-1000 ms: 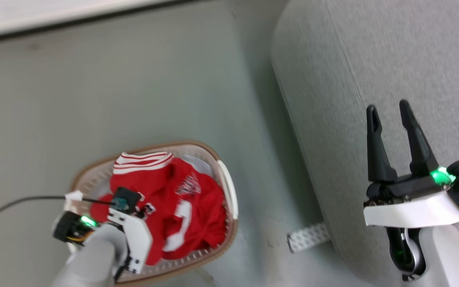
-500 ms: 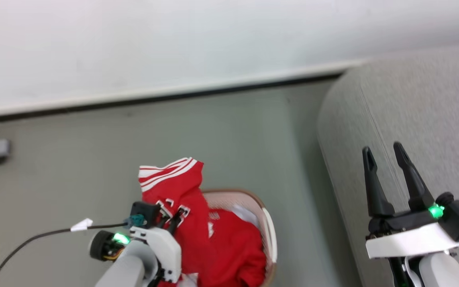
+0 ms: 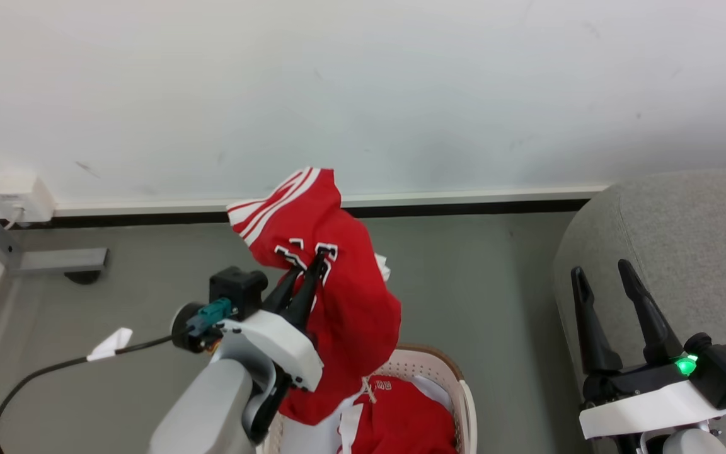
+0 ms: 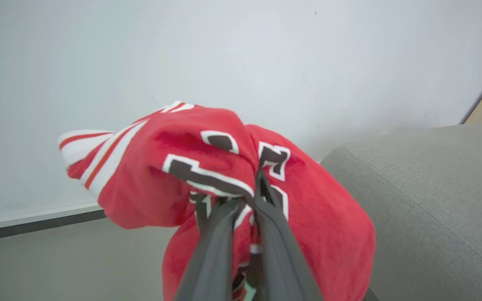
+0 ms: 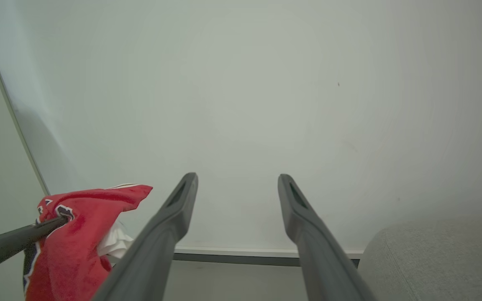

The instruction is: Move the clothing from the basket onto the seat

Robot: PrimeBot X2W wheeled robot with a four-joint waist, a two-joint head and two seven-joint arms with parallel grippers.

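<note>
My left gripper [image 3: 320, 254] [image 4: 259, 175] is shut on a red garment with black-and-white lettering [image 3: 338, 284] [image 4: 312, 217] [image 5: 78, 238], which hangs above the basket. The cream basket [image 3: 445, 369] sits on the floor at the bottom of the head view, with a second red garment [image 3: 407, 422] lying inside it. The grey seat [image 3: 684, 246] [image 4: 425, 200] [image 5: 433, 259] stands on the right. My right gripper [image 3: 599, 269] [image 5: 237, 179] is open and empty, hovering at the seat's left edge.
A white wall [image 3: 401, 82] with a dark baseboard [image 3: 464, 208] rises behind. A wall socket [image 3: 19, 195] and a grey metal foot [image 3: 54, 260] are at the left. A black cable with a white tag [image 3: 108, 343] trails from my left wrist over the grey floor [image 3: 483, 284].
The head view has tilted up toward the wall. My left gripper has lifted the lettered red garment out of the basket. The right gripper stays open by the seat.
</note>
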